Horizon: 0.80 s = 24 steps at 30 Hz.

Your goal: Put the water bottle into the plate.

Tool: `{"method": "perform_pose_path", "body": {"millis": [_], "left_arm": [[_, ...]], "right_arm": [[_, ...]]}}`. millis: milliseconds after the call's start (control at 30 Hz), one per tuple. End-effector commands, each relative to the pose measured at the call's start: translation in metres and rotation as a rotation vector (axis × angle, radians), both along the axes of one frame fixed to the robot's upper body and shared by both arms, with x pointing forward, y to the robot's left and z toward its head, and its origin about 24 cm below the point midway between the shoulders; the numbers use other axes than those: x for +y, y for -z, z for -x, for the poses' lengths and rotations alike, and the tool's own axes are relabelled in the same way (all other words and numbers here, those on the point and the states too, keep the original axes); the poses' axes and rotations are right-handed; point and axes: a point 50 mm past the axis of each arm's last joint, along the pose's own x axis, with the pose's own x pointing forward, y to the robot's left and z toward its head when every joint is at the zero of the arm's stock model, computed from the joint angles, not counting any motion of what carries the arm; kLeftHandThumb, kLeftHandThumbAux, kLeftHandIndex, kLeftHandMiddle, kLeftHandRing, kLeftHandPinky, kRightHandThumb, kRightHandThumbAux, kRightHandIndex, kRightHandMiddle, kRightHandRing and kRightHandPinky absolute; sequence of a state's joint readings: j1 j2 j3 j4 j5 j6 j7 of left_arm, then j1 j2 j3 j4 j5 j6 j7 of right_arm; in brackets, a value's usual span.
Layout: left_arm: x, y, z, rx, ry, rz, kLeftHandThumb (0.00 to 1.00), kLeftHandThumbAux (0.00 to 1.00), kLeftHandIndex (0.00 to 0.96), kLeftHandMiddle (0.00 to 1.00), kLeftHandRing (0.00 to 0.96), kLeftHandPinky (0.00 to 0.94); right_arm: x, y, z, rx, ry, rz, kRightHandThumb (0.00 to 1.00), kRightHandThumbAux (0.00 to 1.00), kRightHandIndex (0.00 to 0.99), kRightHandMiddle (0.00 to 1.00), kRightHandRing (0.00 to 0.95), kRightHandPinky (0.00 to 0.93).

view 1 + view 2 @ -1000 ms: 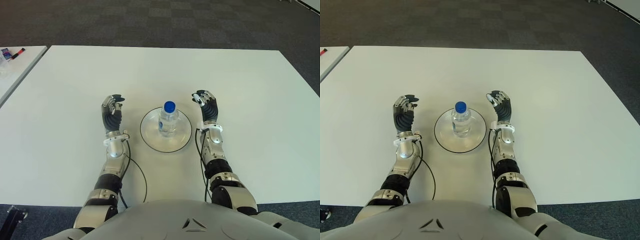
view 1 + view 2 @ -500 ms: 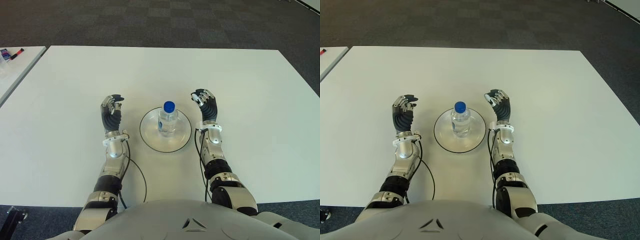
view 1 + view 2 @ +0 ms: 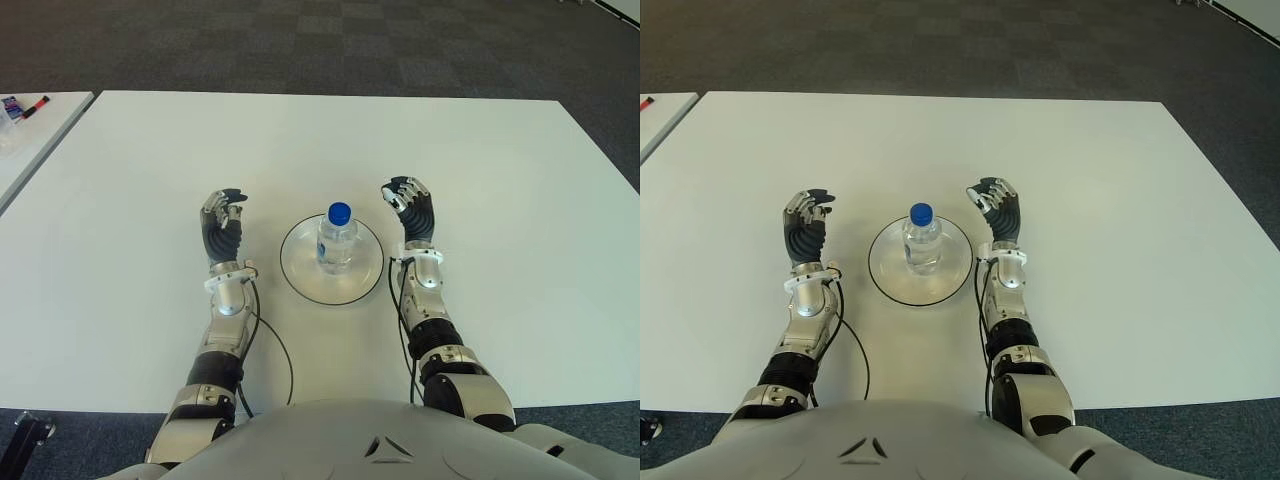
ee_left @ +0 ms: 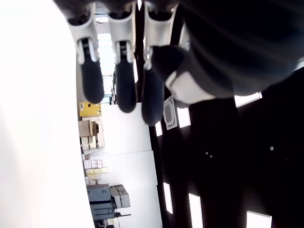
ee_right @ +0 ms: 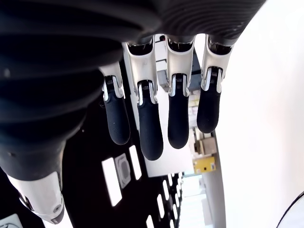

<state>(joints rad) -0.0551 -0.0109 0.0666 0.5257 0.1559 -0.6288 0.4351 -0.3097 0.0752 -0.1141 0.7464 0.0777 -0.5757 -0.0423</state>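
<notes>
A clear water bottle (image 3: pixel 336 243) with a blue cap stands upright in the middle of a round white plate (image 3: pixel 300 271) on the white table (image 3: pixel 130 170). My right hand (image 3: pixel 411 208) is just right of the plate, apart from the bottle, with relaxed fingers (image 5: pixel 142 118) holding nothing. My left hand (image 3: pixel 223 222) shows to the left of the plate, its fingers (image 4: pixel 118 80) loosely curved and empty.
A second white table (image 3: pixel 30 140) stands at the far left with markers (image 3: pixel 25 105) on it. Dark carpet lies beyond the table's far edge. Black cables (image 3: pixel 275 345) run along my left forearm near the front edge.
My right hand has shifted slightly left, toward the plate. The bottle, plate and left hand have not moved.
</notes>
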Motion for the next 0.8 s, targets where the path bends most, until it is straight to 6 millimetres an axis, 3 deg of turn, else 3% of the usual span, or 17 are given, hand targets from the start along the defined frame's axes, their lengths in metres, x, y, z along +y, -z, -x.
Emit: {"method": "perform_pose_path", "body": {"millis": [33,800], "left_arm": [[0.0006,0.004,0.002,0.03,0.006,-0.002,0.833,0.68,0.393,0.462,0.358,0.375],[0.0026,0.005,0.0031,0.04,-0.004,0.009,0.833,0.68,0.392,0.461,0.351,0.376]], "right_arm": [[0.0096,0.0101,0.0089,0.035,-0.001,-0.011,0.838,0.689,0.4,0.5,0.586,0.575],[0.0108,0.0075,0.0111,-0.01,0.015,0.081,0.836,0.688,0.397,0.511,0.626,0.624]]}}
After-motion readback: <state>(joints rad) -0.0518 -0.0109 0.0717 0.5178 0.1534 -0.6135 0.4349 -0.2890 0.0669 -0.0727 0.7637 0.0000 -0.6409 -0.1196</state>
